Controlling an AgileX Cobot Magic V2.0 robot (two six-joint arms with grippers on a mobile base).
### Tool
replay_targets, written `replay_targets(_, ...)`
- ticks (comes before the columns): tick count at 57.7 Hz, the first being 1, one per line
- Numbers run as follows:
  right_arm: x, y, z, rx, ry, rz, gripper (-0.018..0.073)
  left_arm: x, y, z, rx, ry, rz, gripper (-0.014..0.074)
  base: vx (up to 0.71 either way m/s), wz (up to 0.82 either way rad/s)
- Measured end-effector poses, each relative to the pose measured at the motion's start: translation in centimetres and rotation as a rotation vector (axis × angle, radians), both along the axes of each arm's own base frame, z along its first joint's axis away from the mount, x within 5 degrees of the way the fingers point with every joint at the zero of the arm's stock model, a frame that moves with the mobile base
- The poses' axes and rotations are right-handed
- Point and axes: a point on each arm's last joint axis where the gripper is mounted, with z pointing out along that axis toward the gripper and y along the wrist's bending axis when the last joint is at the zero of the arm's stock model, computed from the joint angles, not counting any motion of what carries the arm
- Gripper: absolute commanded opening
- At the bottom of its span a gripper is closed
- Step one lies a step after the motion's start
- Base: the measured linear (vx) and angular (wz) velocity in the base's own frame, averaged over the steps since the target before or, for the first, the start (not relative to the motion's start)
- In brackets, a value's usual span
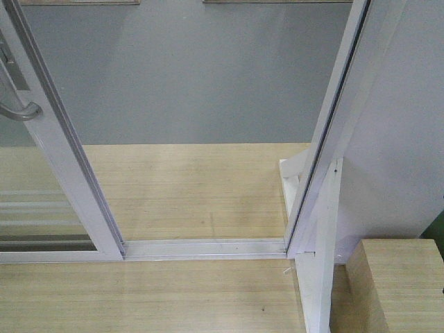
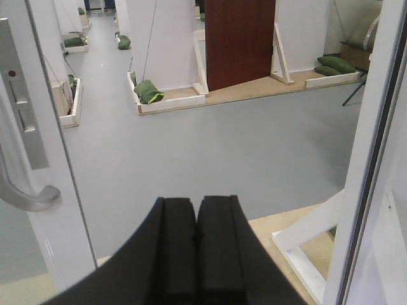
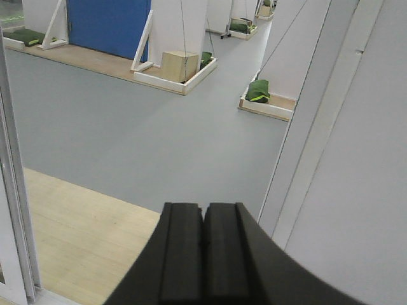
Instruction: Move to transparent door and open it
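Nearest the front camera: pale wood floor point(image 1: 173, 291), then a white floor track point(image 1: 205, 248) running left to right. Transparent door point(image 1: 55, 146) slid to the left, curved silver handle point(image 1: 21, 111) on its stile, doorway open onto grey floor point(image 1: 187, 83) beyond. White frame post point(image 1: 329, 139) at right, wooden box point(image 1: 399, 284) near right.

From the left wrist: left gripper point(image 2: 197, 236) clenched, black fingers pressed together on nothing; door stile and handle close at left.

From the right wrist: right gripper point(image 3: 203, 240) likewise closed and empty; blue panel point(image 3: 108, 25) far left.
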Motion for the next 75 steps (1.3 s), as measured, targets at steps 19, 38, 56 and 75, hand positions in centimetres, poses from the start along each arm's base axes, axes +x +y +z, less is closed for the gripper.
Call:
replay_targets(19, 0.0, 0.0, 0.0, -0.002, 0.001, 0.0, -0.0005, -0.1, 0.0, -1.3, 0.006, 0.014, -0.009, -0.0006, 0.0, 0.0)
replay_targets(38, 0.0, 0.0, 0.0, -0.004, 0.002, 0.0, -0.0005, -1.6, 0.4, -7.5, -0.013, -0.018, -0.01, -0.0006, 0.0, 0.0)
replay_targets(56, 0.0, 0.0, 0.0, -0.004, 0.003, 0.0, -0.0005, -1.8, 0.4, -7.5, -0.009, -0.033, -0.011, -0.0006, 0.0, 0.0)
replay_targets(75, 0.0, 0.0, 0.0, -0.004, 0.003, 0.0, -0.0005, -1.8, 0.4, -7.5, -0.009, -0.033, -0.011, -0.0006, 0.0, 0.0)
